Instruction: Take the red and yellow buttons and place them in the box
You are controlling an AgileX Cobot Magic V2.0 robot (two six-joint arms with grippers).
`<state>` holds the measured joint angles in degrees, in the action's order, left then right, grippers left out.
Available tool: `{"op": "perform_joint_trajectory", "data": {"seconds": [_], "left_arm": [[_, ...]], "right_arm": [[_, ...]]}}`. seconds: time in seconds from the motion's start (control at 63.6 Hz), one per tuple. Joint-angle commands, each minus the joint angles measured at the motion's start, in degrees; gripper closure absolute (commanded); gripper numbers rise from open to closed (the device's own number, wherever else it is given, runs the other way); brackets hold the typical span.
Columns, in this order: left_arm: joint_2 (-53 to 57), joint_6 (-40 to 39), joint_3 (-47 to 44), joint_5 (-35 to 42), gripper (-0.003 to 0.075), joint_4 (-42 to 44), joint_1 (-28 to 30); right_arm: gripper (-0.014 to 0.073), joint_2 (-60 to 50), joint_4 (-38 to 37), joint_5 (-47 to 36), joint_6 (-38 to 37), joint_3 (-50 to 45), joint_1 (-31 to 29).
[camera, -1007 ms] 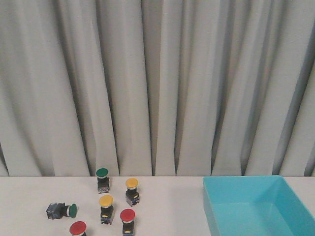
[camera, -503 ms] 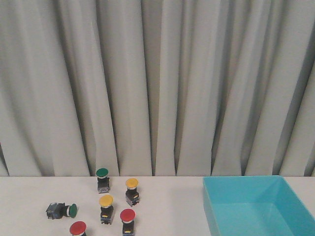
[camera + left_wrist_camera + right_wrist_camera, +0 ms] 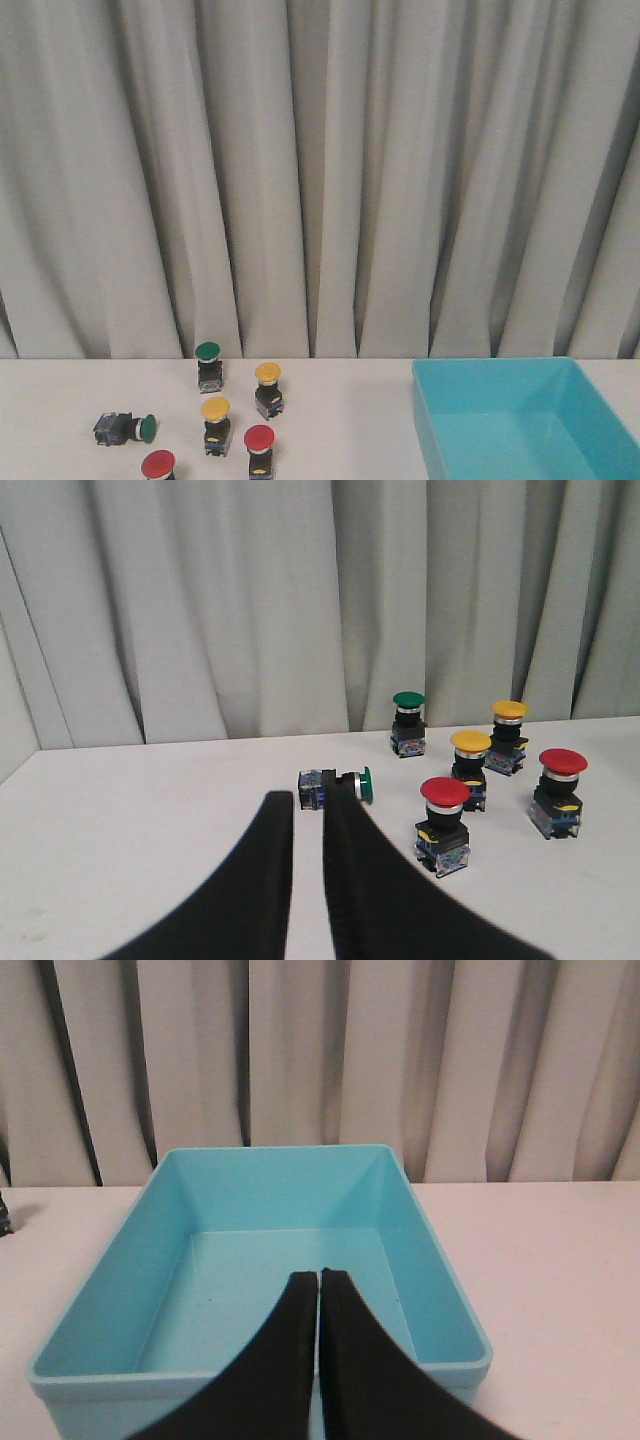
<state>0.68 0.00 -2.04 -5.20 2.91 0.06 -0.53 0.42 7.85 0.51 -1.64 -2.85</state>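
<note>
Two red buttons (image 3: 158,464) (image 3: 259,438) and two yellow buttons (image 3: 215,408) (image 3: 267,373) stand upright on the white table at the left. In the left wrist view the red ones (image 3: 444,793) (image 3: 562,762) and the yellow ones (image 3: 470,742) (image 3: 509,710) stand ahead, off to one side. My left gripper (image 3: 308,802) is empty, its jaws a narrow gap apart, short of the buttons. The turquoise box (image 3: 520,400) sits at the right and is empty. My right gripper (image 3: 318,1276) is shut and empty over the box's near wall (image 3: 250,1385). Neither gripper shows in the front view.
A green-capped switch (image 3: 208,352) stands upright behind the yellow ones. Another green one (image 3: 128,428) lies on its side at the left, just beyond my left fingertips (image 3: 340,785). A grey curtain (image 3: 320,170) hangs behind the table.
</note>
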Motion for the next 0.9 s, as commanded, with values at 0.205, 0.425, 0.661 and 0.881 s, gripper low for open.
{"op": "perform_joint_trajectory", "data": {"seconds": [0.205,0.425,0.661,0.881], "left_arm": [[0.8,-6.0,0.3,13.2,0.0647,-2.3,-0.2],[0.8,-23.0,0.3,20.5,0.0647,-3.5,-0.2],[0.7,-27.4,7.6,15.7,0.0643,-0.9,-0.3],[-4.5,-25.0,21.3,-4.7,0.058,4.5,-0.3]], "right_arm": [[0.0598,-1.1,6.5,-14.5,-5.3,-0.8,0.0],[0.0598,-1.1,17.4,-20.1,-8.7,-0.6,0.0],[0.0594,0.3,14.5,-8.8,-7.4,9.3,0.0],[0.0517,6.9,10.8,0.5,-0.9,21.6,0.0]]}}
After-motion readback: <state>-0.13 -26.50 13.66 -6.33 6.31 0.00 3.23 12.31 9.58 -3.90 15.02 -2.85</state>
